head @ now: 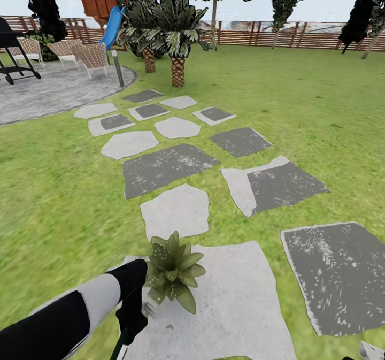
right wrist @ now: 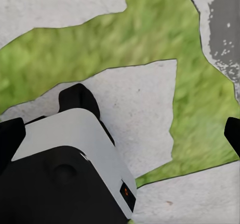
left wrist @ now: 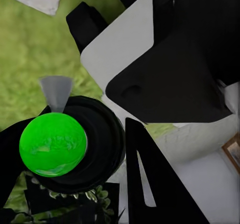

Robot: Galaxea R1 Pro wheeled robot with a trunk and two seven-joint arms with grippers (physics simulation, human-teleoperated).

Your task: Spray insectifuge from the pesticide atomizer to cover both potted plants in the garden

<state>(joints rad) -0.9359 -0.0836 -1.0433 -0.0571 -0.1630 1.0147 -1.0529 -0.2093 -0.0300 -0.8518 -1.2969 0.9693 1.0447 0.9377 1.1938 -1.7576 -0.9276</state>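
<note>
Nearest the head camera, at lower left, the left arm (head: pixel 69 312) reaches in, black and white, its left tool (head: pixel 131 317) hanging beside a potted plant (head: pixel 174 272). That plant, a low rosette of pointed olive leaves, sits on a pale stepping stone (head: pixel 240 301) and just touches the arm's dark wrist. From the left wrist camera, the left tool is closed around the pesticide atomizer (left wrist: pixel 52 144), seen end-on as a bright green round base inside dark fingers (left wrist: pixel 10 149), with a pale grey cone-shaped nozzle (left wrist: pixel 56 92) beside it and leaves below. Farther right lie more grey stepping stones on the lawn (head: pixel 299 114). At the lower right corner, a sliver of the right tool (head: pixel 369 352) shows; whether it is wide or narrow cannot be told.
</note>
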